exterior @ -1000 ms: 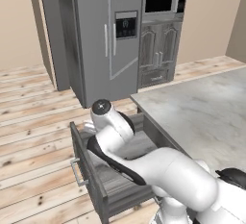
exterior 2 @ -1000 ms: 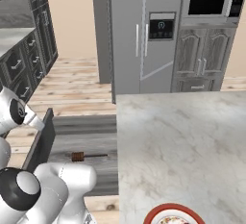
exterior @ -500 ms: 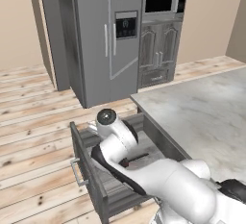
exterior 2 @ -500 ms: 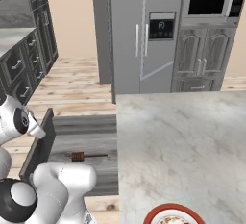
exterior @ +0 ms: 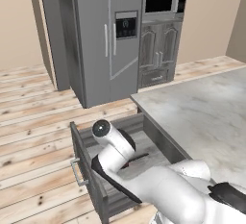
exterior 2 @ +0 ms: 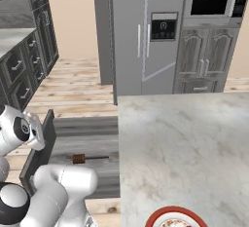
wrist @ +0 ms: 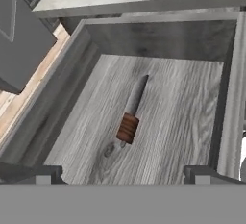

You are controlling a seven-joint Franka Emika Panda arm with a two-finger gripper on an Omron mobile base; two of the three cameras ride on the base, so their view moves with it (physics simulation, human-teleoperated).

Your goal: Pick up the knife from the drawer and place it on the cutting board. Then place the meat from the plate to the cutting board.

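Gripper (wrist: pixel 122 175) jaws wide apart, nothing btwn them; fingertips (wrist: pixel 36 174) sit at 6 o'clock in hand view, above the open drawer (wrist: pixel 173 122). Drawer holds 1 item: the knife (wrist: pixel 130 115), lying flat on the wood-grain floor near centre, reddish-brown ribbed handle toward 6 o'clock, thin dark blade running up toward 12. Knife is apart from every drawer wall. In right base view the knife (exterior 2: pixel 87 158) lies in the drawer (exterior 2: pixel 92 138) w/ handle at 9 o'clock end, blade at 3.

Counts: 1 open drawer, 1 knife, 1 plate (exterior 2: pixel 168 215) (red-orange rim, cut by the frame at 6 o'clock on the marble counter (exterior 2: pixel 189 143)).

Arm (exterior: pixel 144 184) in left base view bends fwd from lower right, wrist tipped down over the drawer interior.
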